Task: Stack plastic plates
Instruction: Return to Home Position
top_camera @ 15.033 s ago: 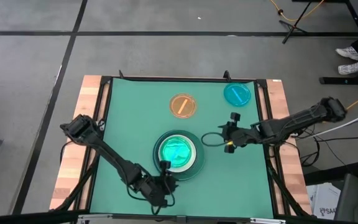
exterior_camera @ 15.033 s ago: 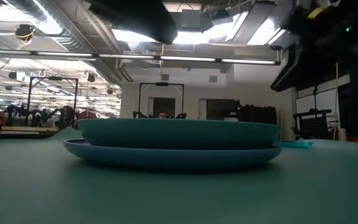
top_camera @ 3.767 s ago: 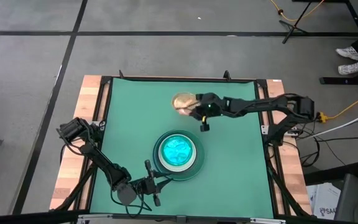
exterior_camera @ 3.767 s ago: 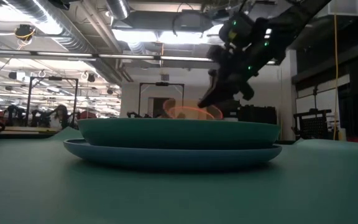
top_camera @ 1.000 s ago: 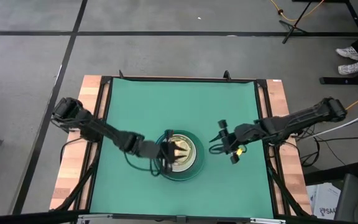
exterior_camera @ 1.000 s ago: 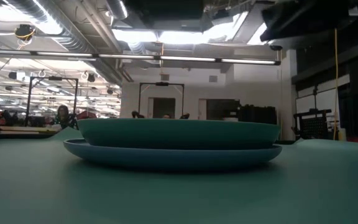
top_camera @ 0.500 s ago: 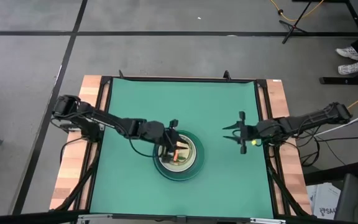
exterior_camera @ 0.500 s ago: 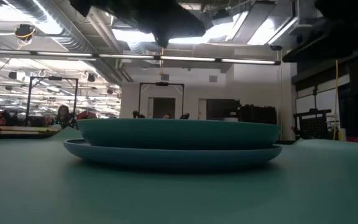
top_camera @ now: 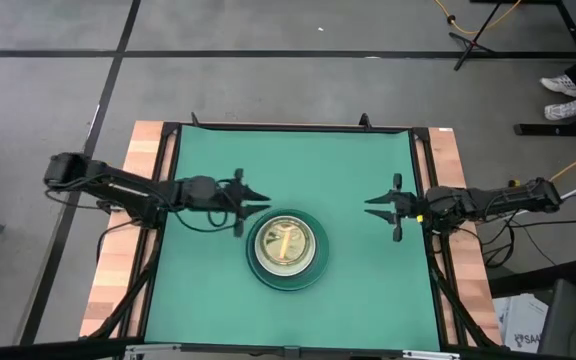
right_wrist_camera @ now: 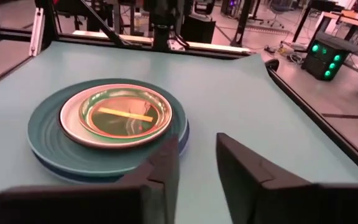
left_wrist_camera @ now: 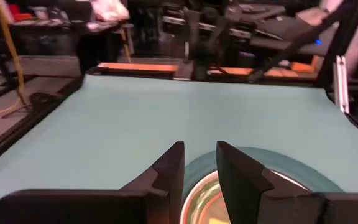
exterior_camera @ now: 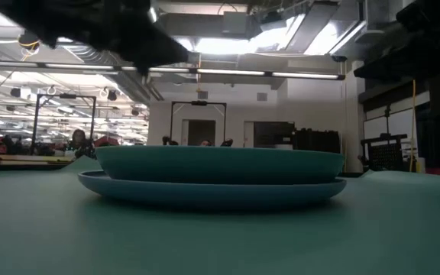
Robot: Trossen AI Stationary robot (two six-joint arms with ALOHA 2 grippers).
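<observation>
The plastic plates sit in one stack (top_camera: 288, 245) at the table's middle. A light-blue plate (right_wrist_camera: 184, 135) is at the bottom, with a dark-green one (right_wrist_camera: 48, 134) on it. A white one (right_wrist_camera: 73, 124) comes above that, and small translucent ones on top, the uppermost orange (right_wrist_camera: 126, 115). From table height the stack (exterior_camera: 220, 177) shows as two wide rims. My left gripper (top_camera: 258, 202) (left_wrist_camera: 197, 165) hovers open just off the stack's far-left rim. My right gripper (top_camera: 370, 206) (right_wrist_camera: 194, 162) hovers open to the stack's right. Both point at the stack.
The green mat (top_camera: 208, 290) lies bare around the stack, framed by a black rail and wooden borders (top_camera: 118, 250). Both arms stretch in from the table's left and right edges. The room beyond holds benches and equipment.
My left gripper has drawn back from above the stack, toward the table's left and far side. It now hovers beside the rim. My right gripper has pulled back toward the table's right edge and a little farther away. The stack has stayed in place.
</observation>
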